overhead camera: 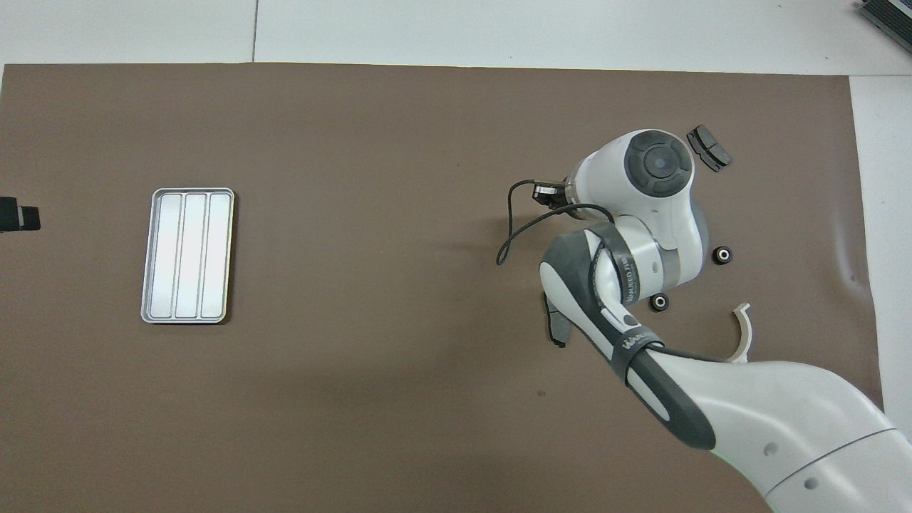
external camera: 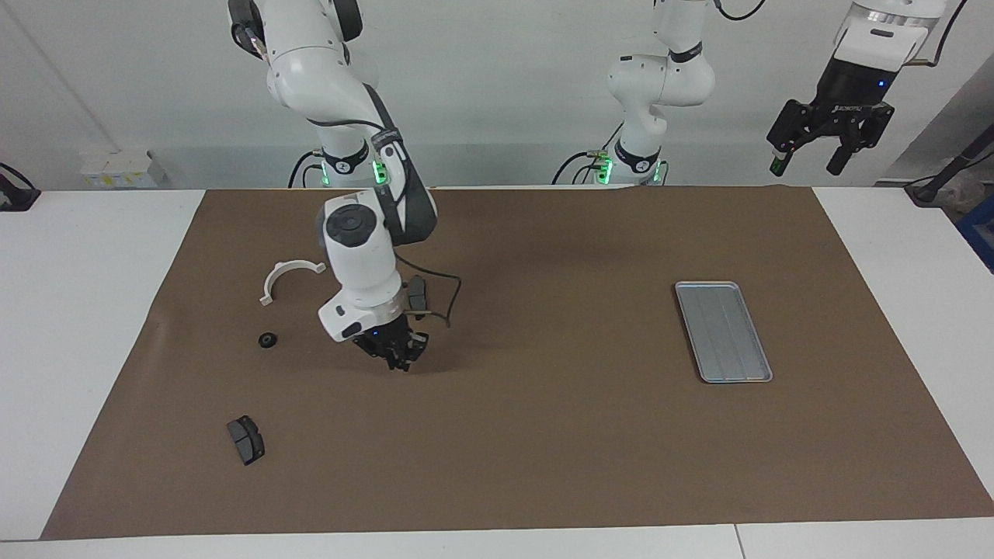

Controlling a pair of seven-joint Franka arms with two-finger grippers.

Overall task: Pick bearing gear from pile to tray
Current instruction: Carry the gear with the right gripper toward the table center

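Facing view shows the right gripper (external camera: 401, 359) clenched shut and raised over the brown mat (external camera: 543, 435), though whether a gear sits between its fingertips cannot be told. One small black gear (external camera: 267, 340) lies on the mat toward the right arm's end, near the white half-ring (external camera: 289, 276) and a dark brake pad (external camera: 245, 439); overhead, a second gear (overhead camera: 659, 303) lies beside the arm. The left gripper (external camera: 829, 147) waits, jaws spread, high up and off to the side of the tray (external camera: 722, 331).

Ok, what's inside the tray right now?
Nothing: the tray lies bare and uncovered in both views. The right gripper, shut over the mat, hides whatever its fingertips may hold.
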